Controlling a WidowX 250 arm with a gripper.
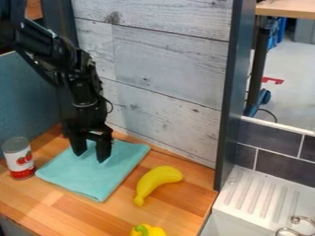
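The black gripper [91, 156] hangs from the arm at the upper left, pointing down over the back part of a folded teal cloth [86, 177]. Its two fingers stand apart, with cloth visible between them; whether the tips touch the cloth I cannot tell. Left of the cloth stands an upright can [19, 159] with a white and red label. A yellow banana [156, 182] lies on the wooden counter to the right of the cloth. At the bottom edge is a yellow pepper [148, 230] with a green stem, partly cut off by the view.
Behind the wooden counter [67, 207] rises a whitewashed plank wall [166, 64], with a blue-grey panel [27, 92] on the left. A dark post [232, 97] stands at the counter's right back corner. Beyond it are a white ribbed sink [261, 196] and a metal faucet [298, 226].
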